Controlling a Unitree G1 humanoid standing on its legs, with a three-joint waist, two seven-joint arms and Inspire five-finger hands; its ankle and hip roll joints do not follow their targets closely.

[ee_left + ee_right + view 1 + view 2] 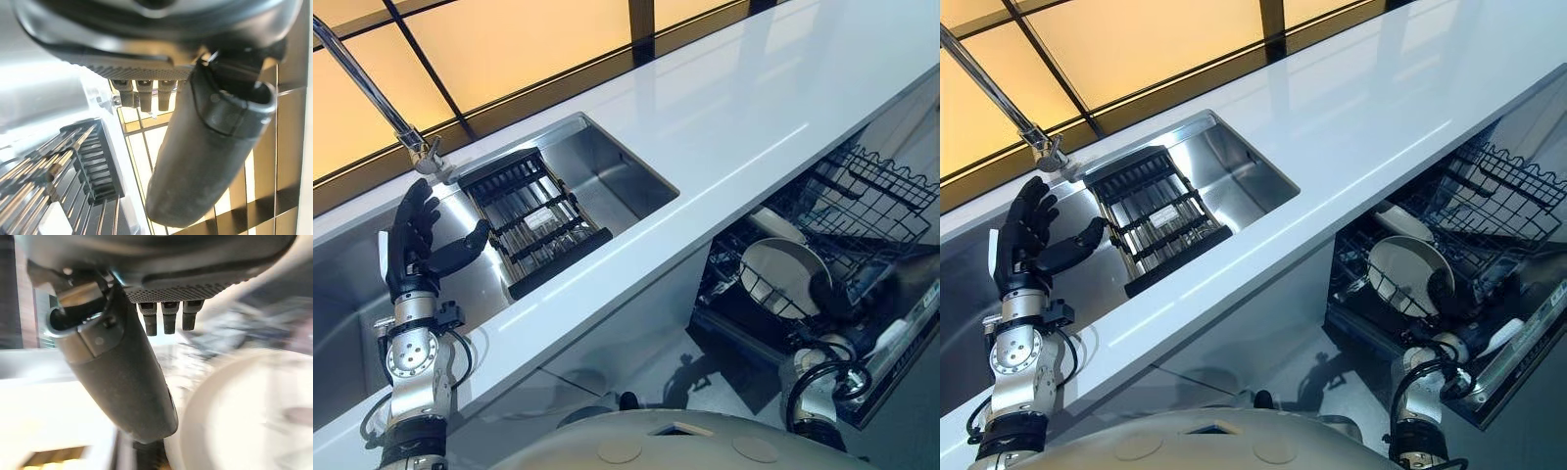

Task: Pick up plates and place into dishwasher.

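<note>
The left hand [414, 240] stands upright above the sink [617, 171], fingers [419, 201] straight and spread, thumb out, holding nothing, beside the black drying rack [533, 220]. The right hand [830, 294] is low in the open dishwasher rack [871, 196], just beside a white plate [783, 274] standing there; its fingers are spread. The worktop [754, 108] lies between

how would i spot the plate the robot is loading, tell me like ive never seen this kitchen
Start at the long white countertop and look below its front edge, where the open dishwasher has its wire rack pulled out. The plate stands on edge at the near end of that rack, beside the right hand. It is the large round white disc facing the viewer, while a second white dish behind it shows just an edge.
</note>
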